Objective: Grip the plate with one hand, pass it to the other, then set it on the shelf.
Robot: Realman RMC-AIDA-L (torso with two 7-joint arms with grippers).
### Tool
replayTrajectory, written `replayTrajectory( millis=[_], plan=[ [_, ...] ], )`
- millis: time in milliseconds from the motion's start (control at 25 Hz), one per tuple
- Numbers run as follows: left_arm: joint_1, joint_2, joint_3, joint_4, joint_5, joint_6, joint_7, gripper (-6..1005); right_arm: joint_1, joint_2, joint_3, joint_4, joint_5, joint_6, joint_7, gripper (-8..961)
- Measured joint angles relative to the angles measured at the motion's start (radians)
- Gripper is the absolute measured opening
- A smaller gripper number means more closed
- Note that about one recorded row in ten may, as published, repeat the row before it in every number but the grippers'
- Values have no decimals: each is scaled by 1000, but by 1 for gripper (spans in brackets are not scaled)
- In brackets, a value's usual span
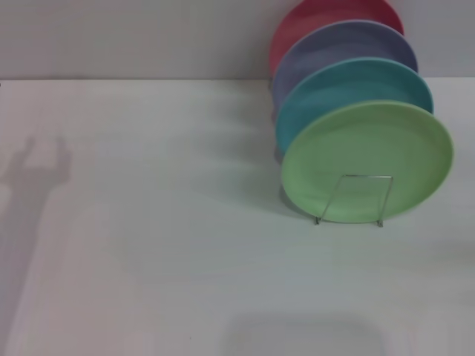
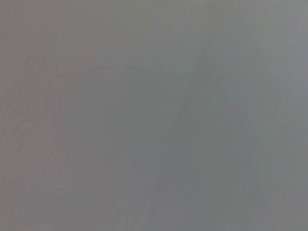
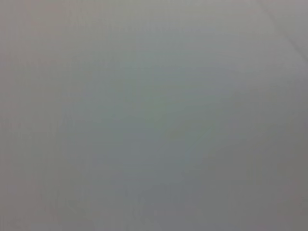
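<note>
Upright, the round matte green plate (image 1: 367,159) leans in the thin wire shelf (image 1: 353,199); neither end effector shows.

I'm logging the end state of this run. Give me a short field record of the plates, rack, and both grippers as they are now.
green plate: upright in the wire rack, frontmost of the row
teal plate: directly behind the green one
lavender plate: third in the row
red plate: rearmost
table: white, bears the rack; a gripper-shaped shadow lies at its left edge
left gripper: not in view
right gripper: not in view
wrist views: plain grey, nothing discernible
</note>
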Motion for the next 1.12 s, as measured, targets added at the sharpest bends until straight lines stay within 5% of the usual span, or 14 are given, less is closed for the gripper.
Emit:
replayTrajectory(
  millis=[200, 600, 1120],
  plan=[
    [-13, -21, -5, 23, 33, 55, 266, 609, 41, -11, 17, -23, 30, 134, 11, 385],
    [-12, -24, -41, 30, 29, 37, 233, 831, 119, -11, 39, -20, 104, 289, -19, 640],
    [-15, -18, -34, 90, 36, -13, 71, 846, 170, -23, 28, -5, 118, 331, -22, 639]
  ],
)
